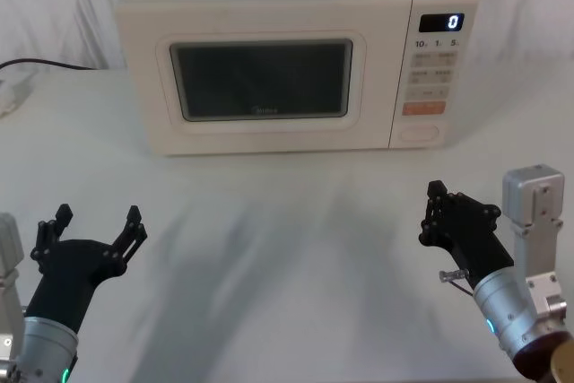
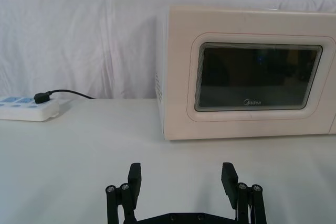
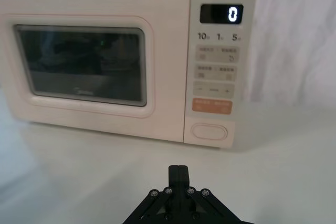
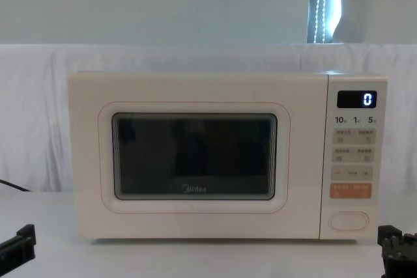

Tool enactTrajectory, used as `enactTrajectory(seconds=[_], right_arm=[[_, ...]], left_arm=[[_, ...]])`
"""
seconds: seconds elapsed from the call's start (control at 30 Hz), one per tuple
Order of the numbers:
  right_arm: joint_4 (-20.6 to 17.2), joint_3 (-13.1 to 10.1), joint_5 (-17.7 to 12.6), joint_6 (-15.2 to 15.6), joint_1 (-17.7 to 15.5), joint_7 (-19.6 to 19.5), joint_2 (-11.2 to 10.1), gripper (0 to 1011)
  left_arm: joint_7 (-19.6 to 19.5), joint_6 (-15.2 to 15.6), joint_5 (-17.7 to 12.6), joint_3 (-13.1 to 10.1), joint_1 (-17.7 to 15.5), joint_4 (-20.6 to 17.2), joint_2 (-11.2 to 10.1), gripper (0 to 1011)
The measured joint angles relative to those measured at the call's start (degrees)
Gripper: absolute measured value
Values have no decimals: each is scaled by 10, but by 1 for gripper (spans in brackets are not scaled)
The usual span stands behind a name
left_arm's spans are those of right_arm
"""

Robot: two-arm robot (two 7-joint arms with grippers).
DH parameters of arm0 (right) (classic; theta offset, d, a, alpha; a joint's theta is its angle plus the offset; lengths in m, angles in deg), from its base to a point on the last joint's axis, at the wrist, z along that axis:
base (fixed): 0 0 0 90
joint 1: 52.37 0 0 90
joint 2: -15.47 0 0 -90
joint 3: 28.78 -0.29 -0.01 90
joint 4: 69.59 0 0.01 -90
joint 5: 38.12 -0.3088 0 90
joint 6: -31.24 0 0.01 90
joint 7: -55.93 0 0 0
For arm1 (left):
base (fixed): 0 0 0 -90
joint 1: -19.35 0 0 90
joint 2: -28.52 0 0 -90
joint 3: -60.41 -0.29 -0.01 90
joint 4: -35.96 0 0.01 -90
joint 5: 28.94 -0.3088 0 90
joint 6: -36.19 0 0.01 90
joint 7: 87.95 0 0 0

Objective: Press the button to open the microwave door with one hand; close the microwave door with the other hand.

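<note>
A cream microwave (image 1: 291,65) sits at the back of the white table (image 1: 287,239), its door (image 1: 265,78) shut. My left gripper (image 1: 97,221) hovers near the front left, fingers spread open. My right gripper (image 1: 432,213), fingers pressed together, faces the button (image 3: 209,131).
</note>
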Motion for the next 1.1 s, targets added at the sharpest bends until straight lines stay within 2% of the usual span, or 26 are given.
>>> enactTrajectory(seconds=[0.23, 0.47, 0.6, 0.63, 0.73, 1.1], right_arm=[[46, -17, -9, 13, 38, 11, 24, 0], [90, -27, -11, 13, 76, 24, 38, 0], [141, -33, -11, 6, 114, 32, 47, 0], [141, -33, -11, 6, 114, 32, 47, 0], [176, -35, -11, -3, 139, 38, 51, 0], [243, -41, -9, -21, 189, 46, 57, 0]], left_arm=[[0, 0, 0, 0, 0, 0, 0, 1001], [0, 0, 0, 0, 0, 0, 0, 1001], [0, 0, 0, 0, 0, 0, 0, 1001], [0, 0, 0, 0, 0, 0, 0, 1001], [0, 0, 0, 0, 0, 0, 0, 1001], [0, 0, 0, 0, 0, 0, 0, 1001]])
